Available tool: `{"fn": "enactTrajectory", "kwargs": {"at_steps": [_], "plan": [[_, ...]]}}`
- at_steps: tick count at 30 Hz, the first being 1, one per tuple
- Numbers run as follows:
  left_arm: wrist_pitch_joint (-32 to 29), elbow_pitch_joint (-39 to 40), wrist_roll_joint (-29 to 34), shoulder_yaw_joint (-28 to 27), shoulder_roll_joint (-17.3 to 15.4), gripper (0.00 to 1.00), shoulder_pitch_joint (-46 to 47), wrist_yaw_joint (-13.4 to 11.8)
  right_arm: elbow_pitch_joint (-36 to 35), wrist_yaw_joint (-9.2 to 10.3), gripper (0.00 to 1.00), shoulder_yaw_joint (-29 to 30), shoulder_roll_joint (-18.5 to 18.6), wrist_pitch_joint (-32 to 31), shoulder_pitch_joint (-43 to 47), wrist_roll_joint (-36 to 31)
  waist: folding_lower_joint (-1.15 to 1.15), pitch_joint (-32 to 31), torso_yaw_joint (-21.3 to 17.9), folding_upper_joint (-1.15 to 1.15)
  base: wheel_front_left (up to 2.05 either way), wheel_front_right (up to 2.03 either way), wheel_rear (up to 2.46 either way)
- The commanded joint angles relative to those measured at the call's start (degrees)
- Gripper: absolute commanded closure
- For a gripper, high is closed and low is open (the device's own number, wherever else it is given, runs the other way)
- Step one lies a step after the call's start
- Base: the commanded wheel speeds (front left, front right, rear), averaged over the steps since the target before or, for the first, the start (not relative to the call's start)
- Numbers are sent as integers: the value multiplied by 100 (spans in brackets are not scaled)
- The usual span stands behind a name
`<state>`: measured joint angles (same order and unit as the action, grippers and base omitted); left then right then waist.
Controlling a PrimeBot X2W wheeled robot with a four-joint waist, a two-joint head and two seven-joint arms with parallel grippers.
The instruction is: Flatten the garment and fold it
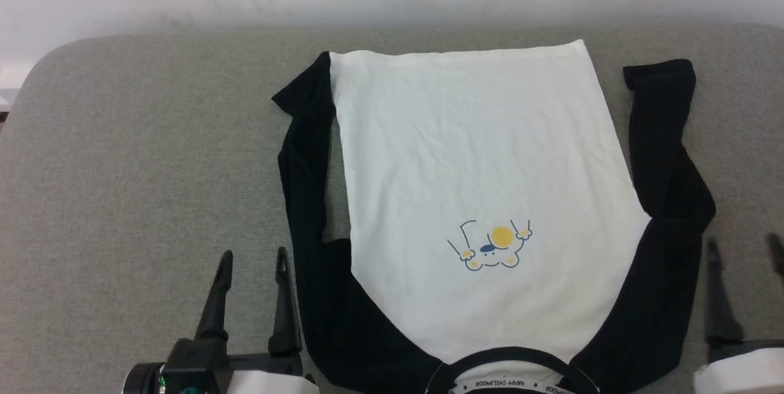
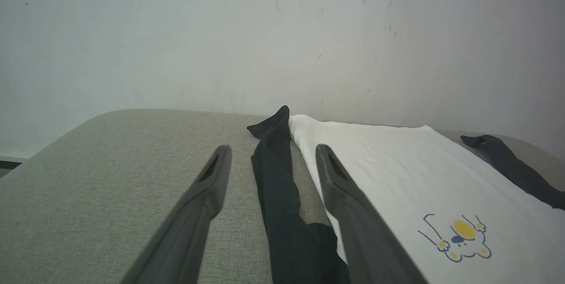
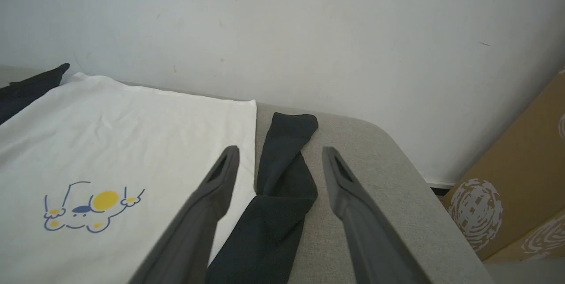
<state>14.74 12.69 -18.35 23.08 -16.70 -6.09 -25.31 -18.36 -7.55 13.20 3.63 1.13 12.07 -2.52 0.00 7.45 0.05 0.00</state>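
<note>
Mostly flat, the garment (image 1: 478,155) lies on the table (image 1: 122,167).

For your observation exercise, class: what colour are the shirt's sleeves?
Black. The sleeves show best in the head view.

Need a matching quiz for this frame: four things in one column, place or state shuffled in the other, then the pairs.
Column one
1. white cotton T-shirt with black raglan sleeves
2. small blue-and-yellow cartoon print
3. left gripper with two long dark fingers
4. brown cardboard box with white swirls

Column two
A. beyond the right end of the grey padded table
B. open, beside the black sleeve on the robot's left
C. spread flat, black collar nearest the robot
D. on the white front, nearer collar than hem

Pairs: 1-C, 2-D, 3-B, 4-A
</note>
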Motion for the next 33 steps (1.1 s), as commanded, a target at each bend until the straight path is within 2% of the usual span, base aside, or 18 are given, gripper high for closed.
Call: {"fn": "enactTrajectory", "kwargs": {"at_steps": [1, 5, 7, 11, 17, 18, 22, 27, 33], "plan": [[25, -90, 82, -124, 118, 0, -35, 132, 131, 6, 0, -120, -32, 85, 0, -54, 0, 38, -13, 0, 0, 0, 0], [25, -158, 207, -412, 249, 0, 13, 387, 237, 6, 0, -132, -58, 254, -163, 5, 0, 168, -36, 0, 0, 0, 0], [25, -159, 243, -506, 213, 0, 122, 569, 202, 6, 0, -104, -64, 321, -246, 26, 0, 263, -21, 0, 0, 0, 0], [-71, -191, 233, -594, -144, 0, 677, 1036, 5, 6, 0, -97, -69, 309, -412, 82, 0, 535, 33, 0, 0, 0, 0], [-1369, 102, 142, -783, -759, 0, 2295, 1539, -285, 6, 0, -83, -70, 290, -761, 130, 0, 1130, 75, 0, 0, 0, 0], [-1369, 102, 142, -783, -759, 0, 2295, 1539, -285, 6, 0, -83, -70, 290, -761, 130, 0, 1130, 75, 0, 0, 0, 0], [-2338, 8, 107, -809, -1188, 0, 3581, 1964, -457, 6, 0, -111, -38, 275, -1013, 164, 0, 1648, 38, 0, 0, 0, 0], [-3270, -531, -210, -738, -1178, 0, 5111, 2356, -602, 6, 0, -52, 76, 238, -1256, 269, 0, 2293, 47, 0, 0, 0, 0], [-4099, -1465, -380, -398, -1110, 0, 6250, 2798, -642, 6, 0, -74, 210, 222, -1488, 335, 0, 2815, 24, 0, 0, 0, 0]]}}
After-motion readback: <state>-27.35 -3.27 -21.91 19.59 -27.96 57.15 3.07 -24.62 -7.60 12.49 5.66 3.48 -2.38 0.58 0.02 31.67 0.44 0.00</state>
